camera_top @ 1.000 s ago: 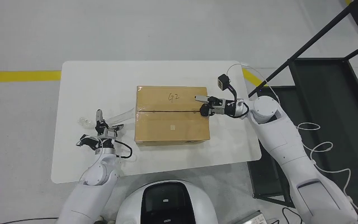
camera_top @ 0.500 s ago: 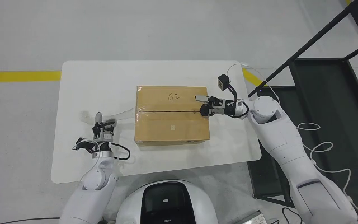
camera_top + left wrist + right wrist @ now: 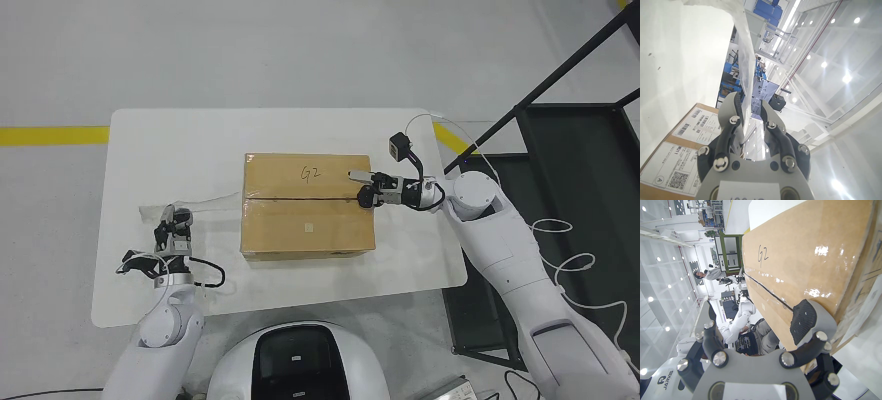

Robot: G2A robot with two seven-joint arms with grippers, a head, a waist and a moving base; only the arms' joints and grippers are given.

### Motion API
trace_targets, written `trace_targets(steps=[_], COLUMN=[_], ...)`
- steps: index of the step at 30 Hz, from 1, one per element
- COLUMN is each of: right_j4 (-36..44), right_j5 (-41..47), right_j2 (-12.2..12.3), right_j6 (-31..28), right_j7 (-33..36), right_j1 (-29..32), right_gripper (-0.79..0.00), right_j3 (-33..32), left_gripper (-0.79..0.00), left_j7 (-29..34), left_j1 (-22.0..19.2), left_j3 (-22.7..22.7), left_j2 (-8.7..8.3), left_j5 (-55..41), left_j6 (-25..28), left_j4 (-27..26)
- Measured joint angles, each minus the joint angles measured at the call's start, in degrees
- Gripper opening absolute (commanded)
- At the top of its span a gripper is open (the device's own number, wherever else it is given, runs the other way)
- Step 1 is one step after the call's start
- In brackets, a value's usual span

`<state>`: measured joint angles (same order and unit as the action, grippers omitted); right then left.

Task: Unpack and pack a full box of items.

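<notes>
As the tape strip [image 3: 745, 56] is merely clinging inside the closing left hand [image 3: 749, 106], clenching before peeling is looking wise — the spread right hand [image 3: 755, 313] is resting against the box [image 3: 800, 256].

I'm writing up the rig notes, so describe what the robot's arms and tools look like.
Left arm and right arm: glossy white shells. Left tool and right tool: silver-grey fingers, black textured pads, black linkages, silver screws. Black cables loop at the left wrist; a black camera block tops the right.
</notes>
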<state>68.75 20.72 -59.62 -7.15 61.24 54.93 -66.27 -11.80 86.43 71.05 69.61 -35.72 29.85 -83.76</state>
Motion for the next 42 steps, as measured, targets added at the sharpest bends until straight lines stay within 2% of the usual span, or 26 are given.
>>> trace_targets(steps=[2,11,27,42], right_j4=[0.0,0.0,0.0,0.0], right_j5=[0.0,0.0,0.0,0.0], right_j2=[0.0,0.0,0.0,0.0], right_j6=[0.0,0.0,0.0,0.0], right_j7=[0.0,0.0,0.0,0.0], right_j1=[0.0,0.0,0.0,0.0], right_gripper=[0.0,0.0,0.0,0.0], right_j3=[0.0,0.0,0.0,0.0], left_gripper=[-0.785,-0.785,-0.785,-0.785], left_j7=[-0.29,0.21,3.59,7.58], left_j1=[0.07,-0.85,-1.16,-3.24], left_j3=[0.37,0.41,-2.27,-5.65], left_j2=[0.12,0.95,2.3,3.22], left_j5=[0.43,2.68,10.59,23.42], left_j6=[-0.13,-1.24,-3.71,-7.59], left_j4=[-0.52,-2.44,-10.19,-10.68])
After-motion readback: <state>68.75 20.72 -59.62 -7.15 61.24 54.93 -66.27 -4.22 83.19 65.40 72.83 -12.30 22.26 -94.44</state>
